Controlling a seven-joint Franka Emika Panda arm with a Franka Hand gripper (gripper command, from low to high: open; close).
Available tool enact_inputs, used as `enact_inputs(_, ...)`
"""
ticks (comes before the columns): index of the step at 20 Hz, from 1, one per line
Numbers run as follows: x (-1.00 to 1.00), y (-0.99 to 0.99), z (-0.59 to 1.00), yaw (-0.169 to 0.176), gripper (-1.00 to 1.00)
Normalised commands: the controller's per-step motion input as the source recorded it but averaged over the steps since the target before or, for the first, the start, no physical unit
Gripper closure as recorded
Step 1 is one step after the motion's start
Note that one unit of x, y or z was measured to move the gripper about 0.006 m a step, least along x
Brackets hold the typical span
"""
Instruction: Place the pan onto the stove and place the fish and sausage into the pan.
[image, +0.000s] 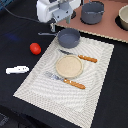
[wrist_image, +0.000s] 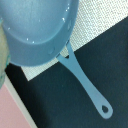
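Note:
The blue-grey pan (image: 69, 37) sits on the far corner of the striped placemat (image: 95, 75), right beside the pinkish stove board (image: 107, 29), not on it. Its thin handle (image: 45, 34) points to the exterior view's left over the black table. My gripper (image: 57, 23) hangs just above the handle and looks open and empty. The wrist view shows the pan (wrist_image: 37, 30) and its handle (wrist_image: 85, 85) close below; one finger shows at the left edge. The red sausage (image: 35, 48) and the white fish (image: 17, 70) lie on the black table at the exterior view's left.
A grey pot (image: 92, 12) and a beige bowl (image: 123, 18) stand on the stove board. On the placemat are a round beige plate (image: 68, 66), a knife (image: 80, 57) and a fork (image: 65, 80) with orange handles.

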Motion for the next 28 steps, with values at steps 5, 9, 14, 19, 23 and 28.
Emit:
enact_inputs(5,0.24,0.0,-0.34,-0.006,-1.0)
enact_inputs(9,0.25,0.0,-0.3,-0.014,-1.0)
enact_inputs(14,0.21,0.0,-0.23,-0.015,-1.0)
enact_inputs(19,0.2,0.0,-0.17,-0.021,-1.0)
enact_inputs(23,0.16,0.0,-0.14,-0.019,-1.0)
enact_inputs(28,0.18,0.01,-0.12,-0.015,-1.0)
